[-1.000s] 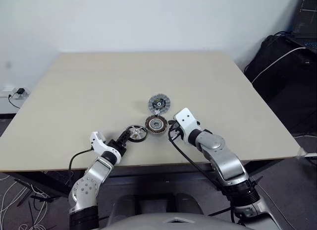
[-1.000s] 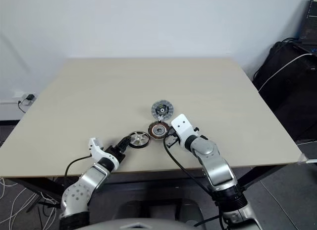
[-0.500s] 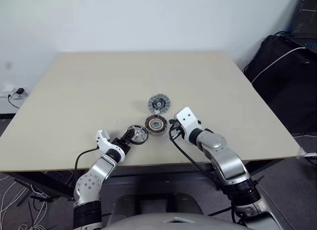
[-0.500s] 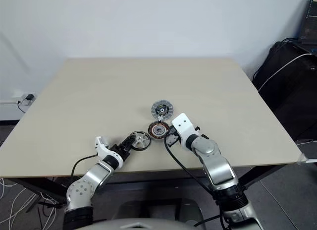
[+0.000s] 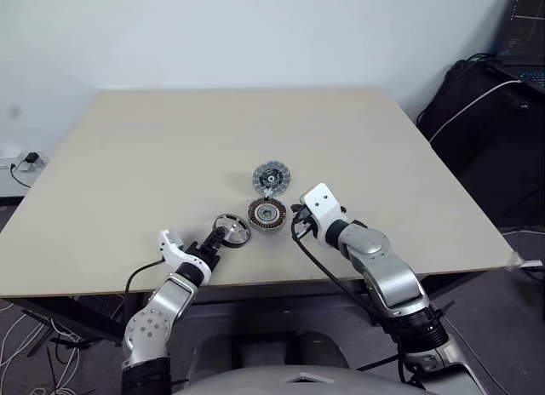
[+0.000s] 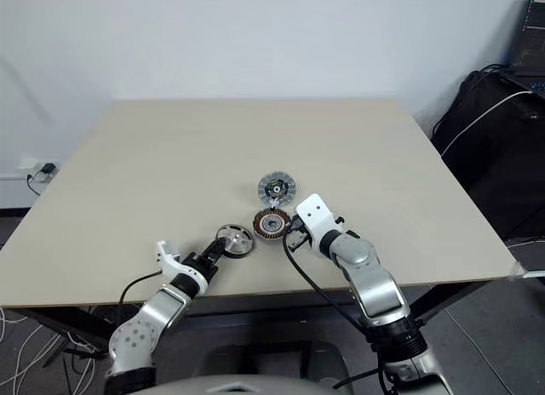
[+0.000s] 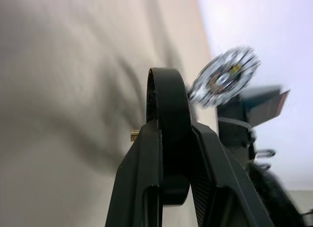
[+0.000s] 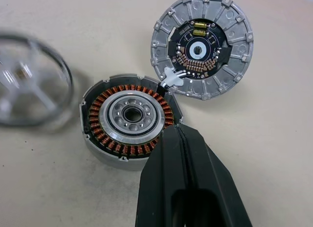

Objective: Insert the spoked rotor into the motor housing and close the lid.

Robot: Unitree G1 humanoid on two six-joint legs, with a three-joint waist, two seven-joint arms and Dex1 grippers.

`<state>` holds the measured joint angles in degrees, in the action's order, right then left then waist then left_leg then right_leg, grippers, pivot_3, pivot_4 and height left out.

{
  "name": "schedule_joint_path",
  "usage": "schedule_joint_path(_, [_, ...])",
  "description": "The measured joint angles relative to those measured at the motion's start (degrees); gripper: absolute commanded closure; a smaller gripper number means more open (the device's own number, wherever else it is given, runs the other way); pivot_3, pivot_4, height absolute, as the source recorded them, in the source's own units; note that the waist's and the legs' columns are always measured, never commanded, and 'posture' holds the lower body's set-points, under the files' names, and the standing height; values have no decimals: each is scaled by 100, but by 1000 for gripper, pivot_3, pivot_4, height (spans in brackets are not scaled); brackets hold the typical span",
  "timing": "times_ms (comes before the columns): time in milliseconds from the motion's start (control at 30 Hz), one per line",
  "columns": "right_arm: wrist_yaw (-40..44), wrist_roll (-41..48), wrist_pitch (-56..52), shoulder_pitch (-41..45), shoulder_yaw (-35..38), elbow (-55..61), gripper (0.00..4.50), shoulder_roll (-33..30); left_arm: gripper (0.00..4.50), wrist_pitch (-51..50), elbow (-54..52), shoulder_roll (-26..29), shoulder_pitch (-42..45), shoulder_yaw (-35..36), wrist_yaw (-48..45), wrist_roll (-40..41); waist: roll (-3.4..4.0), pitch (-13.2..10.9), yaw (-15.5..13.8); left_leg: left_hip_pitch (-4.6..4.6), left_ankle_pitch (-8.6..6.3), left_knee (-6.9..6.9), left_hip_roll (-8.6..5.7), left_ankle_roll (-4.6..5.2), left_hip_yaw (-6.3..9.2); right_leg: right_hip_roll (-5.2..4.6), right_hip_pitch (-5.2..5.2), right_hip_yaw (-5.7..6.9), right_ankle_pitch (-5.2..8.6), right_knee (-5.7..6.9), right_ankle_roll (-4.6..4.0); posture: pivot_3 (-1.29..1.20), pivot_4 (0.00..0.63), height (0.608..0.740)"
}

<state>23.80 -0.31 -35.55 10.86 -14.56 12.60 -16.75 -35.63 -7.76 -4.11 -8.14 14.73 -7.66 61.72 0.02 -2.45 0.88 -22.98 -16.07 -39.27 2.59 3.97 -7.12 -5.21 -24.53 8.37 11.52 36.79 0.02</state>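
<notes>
A pale beige table (image 5: 170, 148) stands before a plain white wall, with dark bags on the floor off its right side. Near the front edge sits the motor housing (image 8: 128, 120), a round dark cup with copper-brown windings around a pale bearing centre. Touching its far rim lies the lid (image 8: 201, 46), a silver-rimmed disc with its dark electronic face up. The left gripper (image 5: 218, 239) has its two black fingers clamped on the rim of the spoked rotor (image 5: 232, 226), a shiny silver disc tilted up just left of the housing. The right gripper (image 8: 182, 134), fingers pressed together and empty, hovers above the housing's near-right rim.
</notes>
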Motion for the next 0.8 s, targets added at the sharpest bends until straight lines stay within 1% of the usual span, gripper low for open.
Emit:
schedule_joint_path(100, [5, 10, -1, -3, 0, 104, 4500, -36, 4071, 197, -215, -1, -3, -35, -291, 166, 0, 0, -18, 1, -1, -2, -1, 0, 2, -4, -1, 2, 0, -1, 1, 0, 0, 740])
schedule_joint_path(267, [3, 53, -2, -12, 41, 148, 4500, -84, 4071, 380, -195, -2, 150, -451, -515, 299, -1, 0, -20, 1, -1, -4, -4, 4, 3, -2, 2, 2, -2, -3, 4, 0, 0, 740])
schedule_joint_path(367, [3, 75, -2, -32, 75, 219, 4500, -113, 4071, 610, 78, -9, 484, -679, -621, 186, -1, 0, -20, 1, 0, -4, -4, 4, 2, 1, 9, 1, -2, 0, 4, 0, 0, 740])
schedule_joint_path(500, [-4, 87, -7, -117, 154, 354, 4500, -197, 4071, 827, 593, -9, 875, -744, -729, 134, -1, 1, -17, -4, 11, -3, -3, 21, 1, 5, 15, -1, -2, 0, 4, 0, 0, 740])
schedule_joint_path(700, [-54, 90, -68, -277, 174, 506, 4500, -242, 4071, 708, 1567, 14, 1286, -944, -783, 147, -3, 1, -18, -13, 16, -4, -4, 31, 1, 6, 12, -2, -4, 0, 7, 0, 0, 740])
schedule_joint_path(800, [-117, 92, -135, -328, 209, 608, 4500, -253, 4071, 638, 1846, 28, 1404, -1053, -867, 147, -3, 1, -18, -17, 16, -6, -4, 31, 1, 6, 9, -2, -5, 0, 9, 0, 0, 740])
